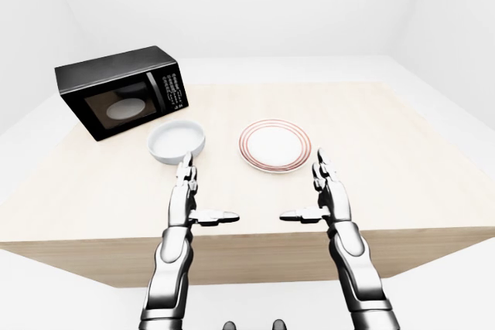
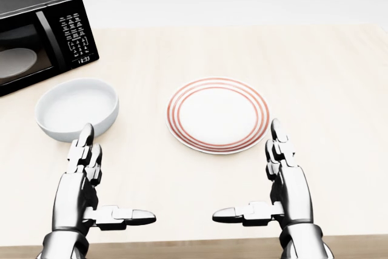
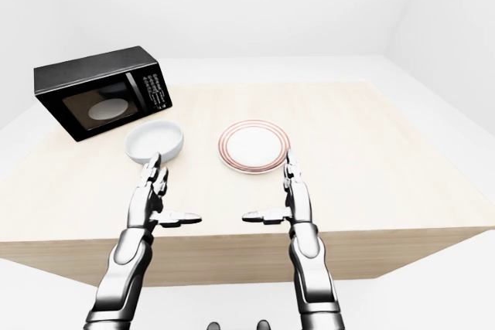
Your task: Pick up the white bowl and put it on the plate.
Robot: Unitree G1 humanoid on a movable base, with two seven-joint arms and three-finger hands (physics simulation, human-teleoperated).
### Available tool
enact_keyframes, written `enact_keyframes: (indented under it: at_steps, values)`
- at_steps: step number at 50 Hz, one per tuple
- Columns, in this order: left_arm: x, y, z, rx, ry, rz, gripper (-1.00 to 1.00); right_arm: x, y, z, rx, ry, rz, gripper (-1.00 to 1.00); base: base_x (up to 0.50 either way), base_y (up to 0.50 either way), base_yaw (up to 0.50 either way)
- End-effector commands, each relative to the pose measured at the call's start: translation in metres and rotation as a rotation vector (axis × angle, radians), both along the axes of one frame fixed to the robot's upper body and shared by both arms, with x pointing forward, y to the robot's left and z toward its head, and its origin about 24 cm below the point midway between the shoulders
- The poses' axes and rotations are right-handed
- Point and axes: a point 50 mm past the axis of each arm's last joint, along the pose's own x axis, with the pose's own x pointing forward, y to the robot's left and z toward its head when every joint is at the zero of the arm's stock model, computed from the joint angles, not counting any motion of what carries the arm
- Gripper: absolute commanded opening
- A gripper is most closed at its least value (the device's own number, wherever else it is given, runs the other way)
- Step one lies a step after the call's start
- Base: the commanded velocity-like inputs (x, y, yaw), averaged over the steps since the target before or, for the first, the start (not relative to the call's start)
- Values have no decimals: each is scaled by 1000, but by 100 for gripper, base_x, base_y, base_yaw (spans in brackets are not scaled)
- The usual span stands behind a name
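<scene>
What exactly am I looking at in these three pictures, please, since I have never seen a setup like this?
These are simulator renders from three cameras on a humanoid robot's head, looking out over its own arms. The head view looks closely down at the table; the two eye views sit farther back and nearly match. The metal left hand and right hand hover open above the wooden table, holding nothing. On the table lie a white bowl, a red-ringed plate to its right, and a black microwave at the upper left. The left hand's fingertips point toward the bowl.
</scene>
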Motion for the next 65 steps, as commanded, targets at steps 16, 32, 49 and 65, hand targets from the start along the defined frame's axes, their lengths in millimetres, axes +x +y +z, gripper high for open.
enact_keyframes:
  at_steps: [16,32,49,65]
  values:
    - [0,7,1,1,2,1,100,-1,-2,1,-34,-9,28,100,0,0,0]
    - [0,7,1,0,2,1,100,-2,-1,0,-57,-13,36,100,0,32,0]
    - [0,7,1,0,2,1,100,-2,1,1,-57,-16,46,100,0,50,0]
    - [0,7,1,0,2,1,100,-3,1,2,-56,-24,46,100,0,50,0]
